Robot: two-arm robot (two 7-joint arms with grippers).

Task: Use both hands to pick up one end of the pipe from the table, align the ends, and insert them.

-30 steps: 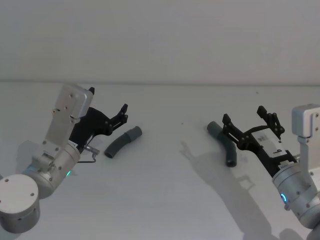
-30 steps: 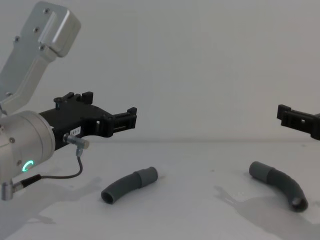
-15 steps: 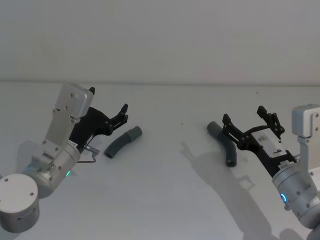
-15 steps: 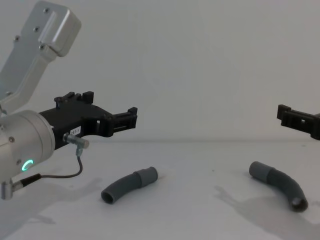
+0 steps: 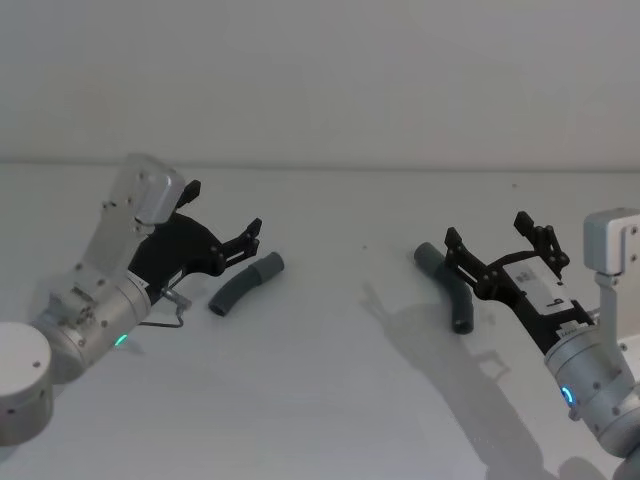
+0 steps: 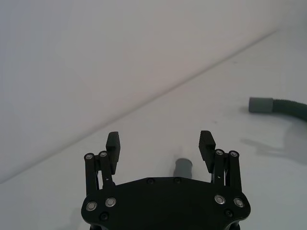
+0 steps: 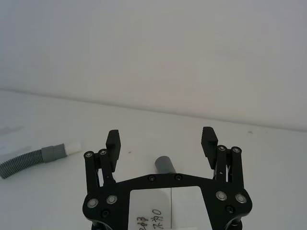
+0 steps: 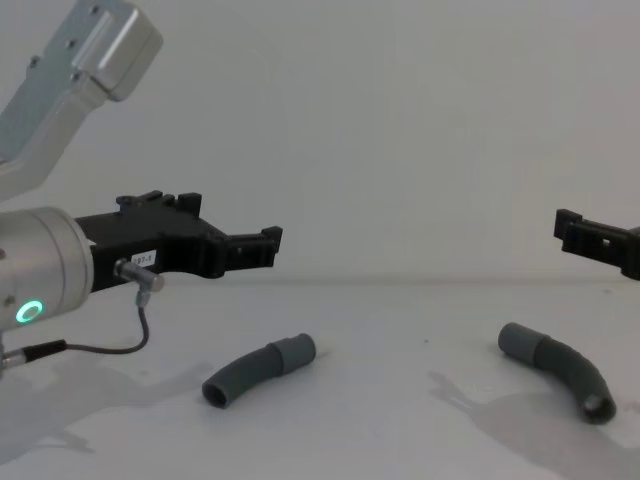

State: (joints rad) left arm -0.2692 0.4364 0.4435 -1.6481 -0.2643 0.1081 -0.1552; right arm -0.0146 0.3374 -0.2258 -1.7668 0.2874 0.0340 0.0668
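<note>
left hose, right hose lie apart

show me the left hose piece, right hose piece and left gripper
left hose piece point(image 5: 243, 285), head view, middle of its curve
right hose piece point(image 8: 565, 365), chest view, middle of its bend
left gripper point(image 6: 159, 140), left wrist view, midway between its fingertips

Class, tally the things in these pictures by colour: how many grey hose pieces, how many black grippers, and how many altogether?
Grey hose pieces: 2 (left hose piece, right hose piece)
Black grippers: 2 (left gripper, right gripper), both open
Total: 4
</note>
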